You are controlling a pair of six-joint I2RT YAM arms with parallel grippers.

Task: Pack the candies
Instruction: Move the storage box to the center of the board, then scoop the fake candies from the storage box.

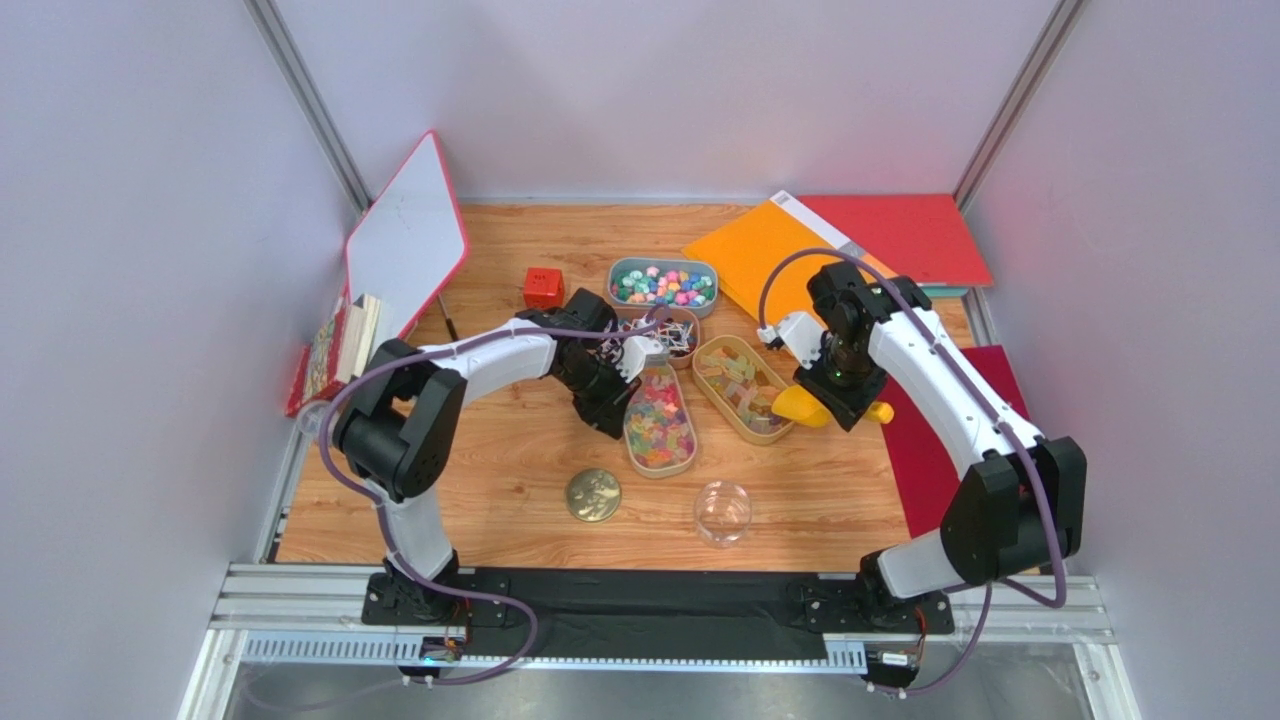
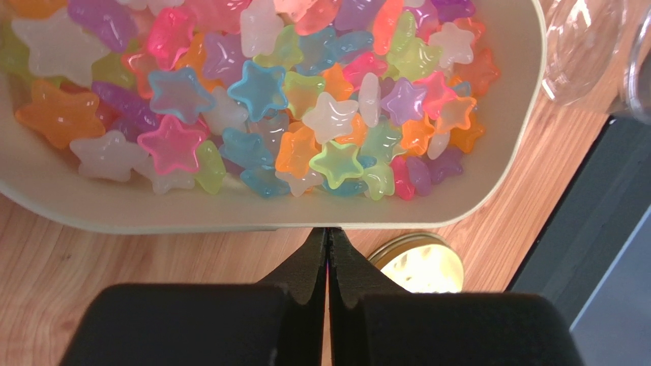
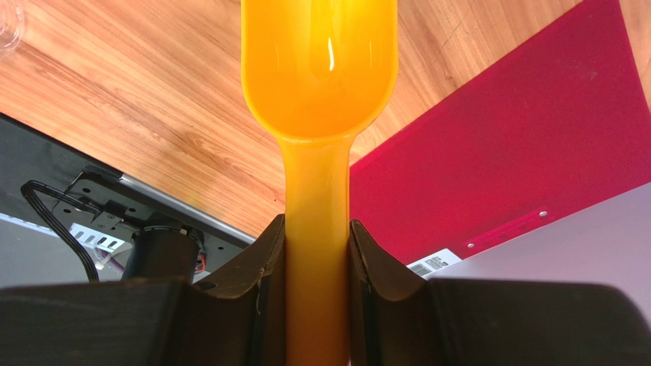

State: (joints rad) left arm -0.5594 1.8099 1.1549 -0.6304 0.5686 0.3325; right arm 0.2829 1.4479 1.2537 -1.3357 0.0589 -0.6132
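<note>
White walls (image 1: 676, 90) enclose the wooden worktop (image 1: 481, 480), where the candies (image 2: 260, 99) fill oval trays (image 2: 153, 207) at its middle. The left gripper (image 2: 327, 240) is clenched empty beside one tray. The right gripper (image 3: 317, 232) grasps a yellow scoop (image 3: 319, 69).

Candies (image 1: 658, 414) fill the trays (image 1: 747, 425) in the middle of the table (image 1: 481, 480); cube (image 1: 543, 285) left of the rearmost tray (image 1: 613, 282), scoop (image 1: 804, 407) right of the trays, lid (image 1: 592, 494) and jar (image 1: 723, 512) in front.
</note>
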